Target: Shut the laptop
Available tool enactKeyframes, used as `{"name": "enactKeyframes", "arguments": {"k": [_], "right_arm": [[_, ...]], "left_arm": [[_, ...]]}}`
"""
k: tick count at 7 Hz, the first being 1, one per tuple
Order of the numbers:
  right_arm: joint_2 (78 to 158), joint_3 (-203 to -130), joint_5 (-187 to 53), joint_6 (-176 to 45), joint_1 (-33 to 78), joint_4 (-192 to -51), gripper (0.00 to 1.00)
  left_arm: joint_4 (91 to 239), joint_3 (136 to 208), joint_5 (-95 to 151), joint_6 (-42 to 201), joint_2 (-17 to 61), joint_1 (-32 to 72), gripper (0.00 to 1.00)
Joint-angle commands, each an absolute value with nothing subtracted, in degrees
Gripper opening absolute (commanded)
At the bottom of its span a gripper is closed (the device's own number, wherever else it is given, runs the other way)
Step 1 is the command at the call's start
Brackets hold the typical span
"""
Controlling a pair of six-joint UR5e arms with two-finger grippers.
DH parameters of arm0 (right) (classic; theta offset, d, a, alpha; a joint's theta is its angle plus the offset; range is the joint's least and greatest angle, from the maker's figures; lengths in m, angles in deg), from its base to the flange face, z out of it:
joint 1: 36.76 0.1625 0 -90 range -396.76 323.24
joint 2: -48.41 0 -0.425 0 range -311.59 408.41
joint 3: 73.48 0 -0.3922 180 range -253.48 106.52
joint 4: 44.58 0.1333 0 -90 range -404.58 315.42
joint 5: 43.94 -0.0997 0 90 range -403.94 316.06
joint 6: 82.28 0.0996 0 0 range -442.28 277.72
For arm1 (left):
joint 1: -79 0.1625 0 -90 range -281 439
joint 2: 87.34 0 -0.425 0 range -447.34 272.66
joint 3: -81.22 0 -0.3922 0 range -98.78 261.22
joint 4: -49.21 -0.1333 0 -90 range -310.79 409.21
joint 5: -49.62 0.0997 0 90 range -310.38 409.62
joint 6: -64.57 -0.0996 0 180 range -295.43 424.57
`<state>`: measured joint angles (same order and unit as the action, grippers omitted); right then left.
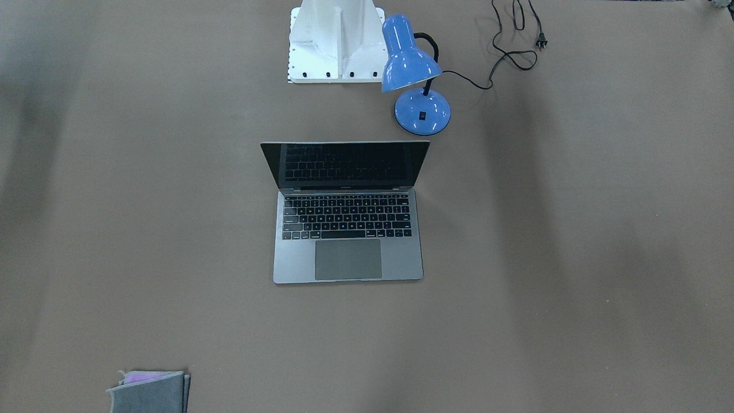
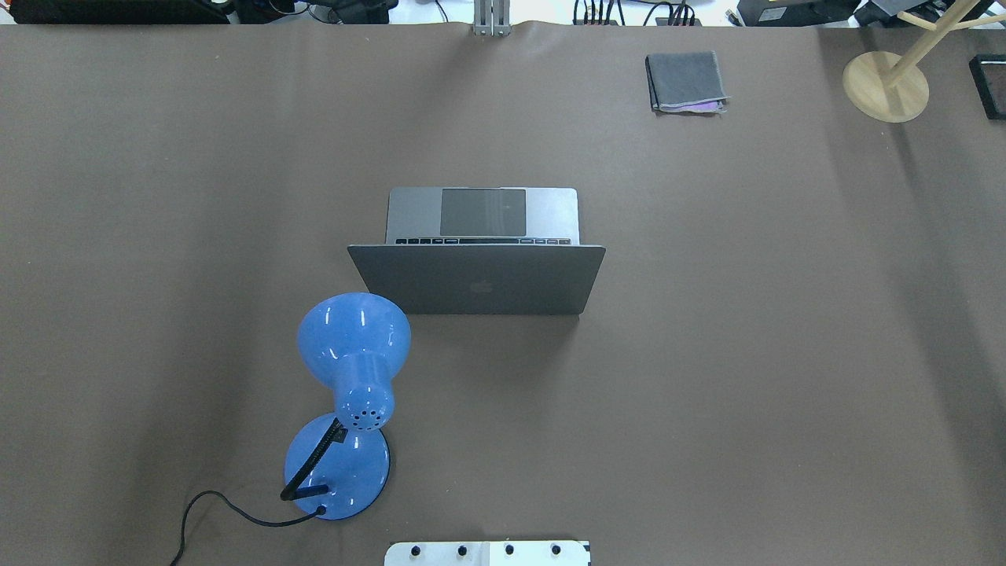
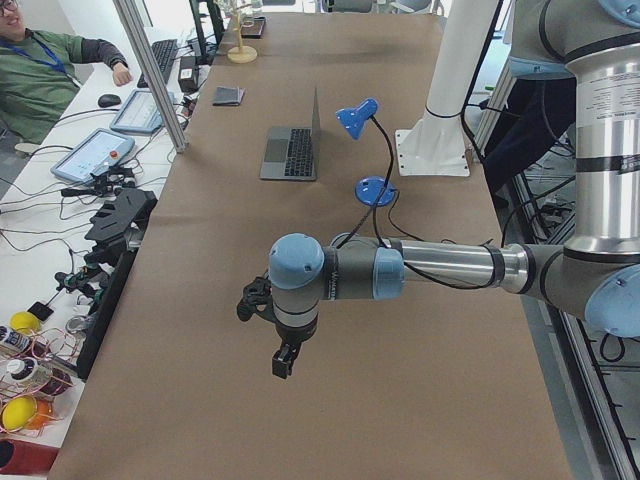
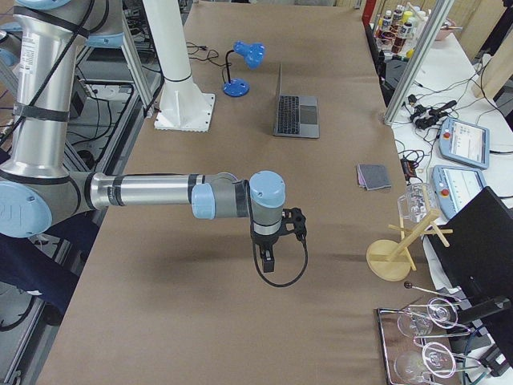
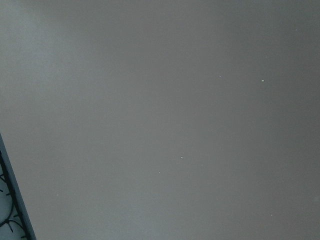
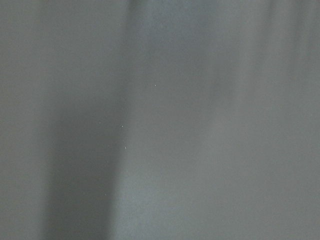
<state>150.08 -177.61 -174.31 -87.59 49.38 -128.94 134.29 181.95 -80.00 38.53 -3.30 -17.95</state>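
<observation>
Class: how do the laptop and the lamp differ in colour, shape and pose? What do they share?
The laptop is grey and angular; the lamp is blue and rounded. The laptop's lid stands open; the lamp's head tilts downward. The lamp trails a cord; the laptop shows none. Both sit on the table.

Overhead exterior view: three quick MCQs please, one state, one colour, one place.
1. Slim grey metal laptop, lid? A shut flat, B open and raised, C detached.
2. Glossy gooseneck desk lamp, colour? A red, B blue, C white.
3. Lamp's place? A on the laptop, B facing its screen, C behind its lid, robot's left side.
Key: 1 B, keys and trackpad show beyond the raised lid; 2 B, shade and base are blue; 3 C, it stands on the lid's logo side.
</observation>
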Motion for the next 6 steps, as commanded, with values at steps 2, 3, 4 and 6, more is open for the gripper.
{"name": "enactKeyframes", "arguments": {"k": [2,3,4,6], "right_arm": [[149.2,-178.0,-174.2,-85.6,49.4,-121.6,1.00],[149.0,-178.0,-174.4,-85.4,49.4,-121.4,1.00],[148.9,-178.2,-174.5,-85.8,49.4,-121.2,1.00],[146.8,-178.5,-178.0,-85.5,49.4,-121.2,1.00]], "left_arm": [[134.5,182.0,-80.4,38.5,2.4,-17.9,0.98],[135.9,182.0,-80.6,38.4,3.9,-17.9,0.98],[143.4,180.6,-80.6,38.9,6.0,-17.9,0.98],[145.3,180.5,-87.4,39.8,6.3,-17.2,0.98]]}}
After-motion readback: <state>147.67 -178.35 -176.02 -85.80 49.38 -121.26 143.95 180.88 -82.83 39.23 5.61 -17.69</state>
